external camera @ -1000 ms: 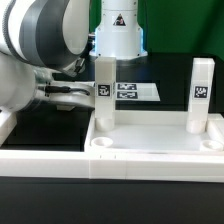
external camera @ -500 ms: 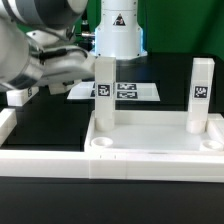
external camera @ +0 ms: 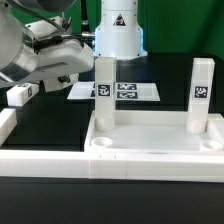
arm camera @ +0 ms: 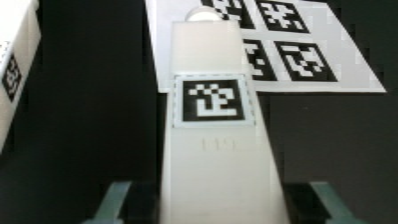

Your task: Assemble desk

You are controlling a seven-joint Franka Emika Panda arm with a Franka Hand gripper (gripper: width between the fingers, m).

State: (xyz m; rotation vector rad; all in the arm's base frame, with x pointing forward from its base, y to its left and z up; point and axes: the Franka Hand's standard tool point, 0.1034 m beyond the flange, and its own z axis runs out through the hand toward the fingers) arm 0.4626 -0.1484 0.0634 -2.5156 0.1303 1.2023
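Sitting nearest the exterior camera, the tabletop (external camera: 150, 150) lies flat on the black counter (external camera: 50, 125), raised rim up, with a round socket open at its near corner on the exterior view's left. A long white border rail (external camera: 40, 160) runs off from that corner toward the exterior view's left edge.

Two legs stand upright in the tabletop's far corners. The first upright leg (external camera: 105, 95) is on the exterior view's left and the second upright leg (external camera: 200, 95) on its right. Each shows a square tag facing the camera.

Farther back, on the exterior view's left, the arm (external camera: 45, 50) leans over the counter. In the wrist view the fingers (arm camera: 118, 200) are partly closed, one on each side of the held leg (arm camera: 214, 130), gripping its near end. The held leg runs straight away from them with a tag on its upper face. In the exterior view only its near end (external camera: 20, 96) shows below the arm, well apart from the tabletop.

Beyond the held leg's far end, the marker board (external camera: 125, 92) lies flat on the counter, behind the first upright leg. The white robot base (external camera: 118, 30) rises at the back.
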